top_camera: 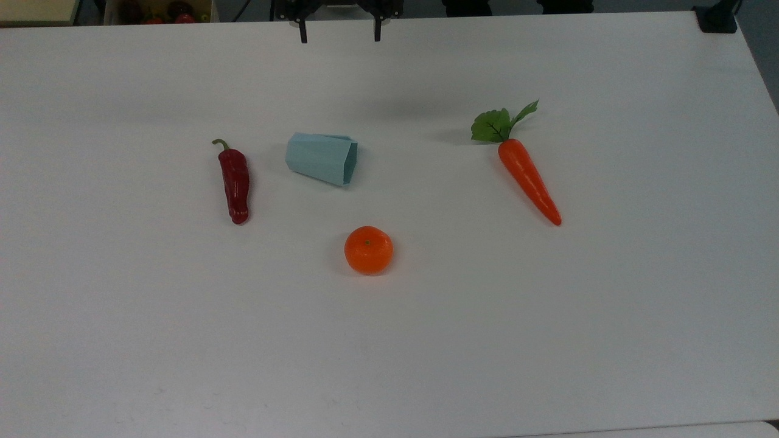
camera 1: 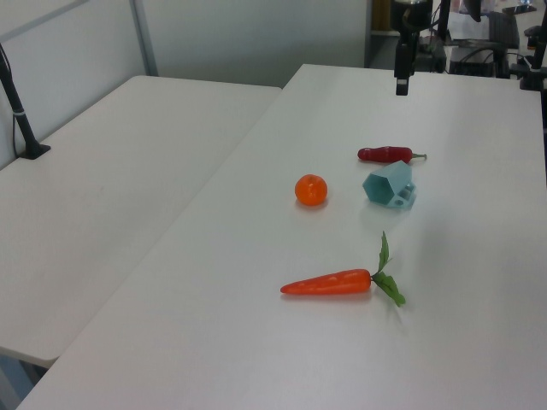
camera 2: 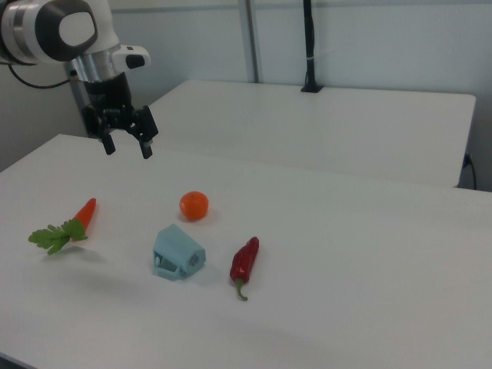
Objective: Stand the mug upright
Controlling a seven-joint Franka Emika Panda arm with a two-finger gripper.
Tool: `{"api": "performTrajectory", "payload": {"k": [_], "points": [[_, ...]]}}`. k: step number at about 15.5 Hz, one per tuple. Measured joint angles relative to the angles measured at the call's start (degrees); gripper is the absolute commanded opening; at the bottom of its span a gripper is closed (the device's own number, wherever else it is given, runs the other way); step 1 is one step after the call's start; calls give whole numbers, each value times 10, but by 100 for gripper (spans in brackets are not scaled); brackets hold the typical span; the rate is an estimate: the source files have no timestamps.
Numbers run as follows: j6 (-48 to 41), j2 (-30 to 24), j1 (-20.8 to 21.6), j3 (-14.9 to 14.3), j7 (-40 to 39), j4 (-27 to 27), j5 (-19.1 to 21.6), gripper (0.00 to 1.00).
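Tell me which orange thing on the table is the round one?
The tangerine, a little ball with a dimple on top, lying in front of the tipped-over mug. The other orange thing, the carrot, is long, pointed and has green leaves.

One mug [top_camera: 321, 158], one chili pepper [top_camera: 235, 182], one orange [top_camera: 368, 250], one carrot [top_camera: 528, 179].

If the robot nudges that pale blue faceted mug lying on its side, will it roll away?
Probably not far: the pale blue faceted mug rests on flat angular sides, and its loop handle should stop it. It looks rigid and probably light.
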Motion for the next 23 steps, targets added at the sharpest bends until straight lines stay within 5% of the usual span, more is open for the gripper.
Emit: {"api": "performTrajectory", "payload": {"k": [8, 18, 23], "points": [[-1, 1, 0, 2, -1, -2, -17, 100], [-11, 89, 69, 6, 0, -13, -184, 100], [-11, 152, 103, 6, 112, -13, -255, 100]]}}
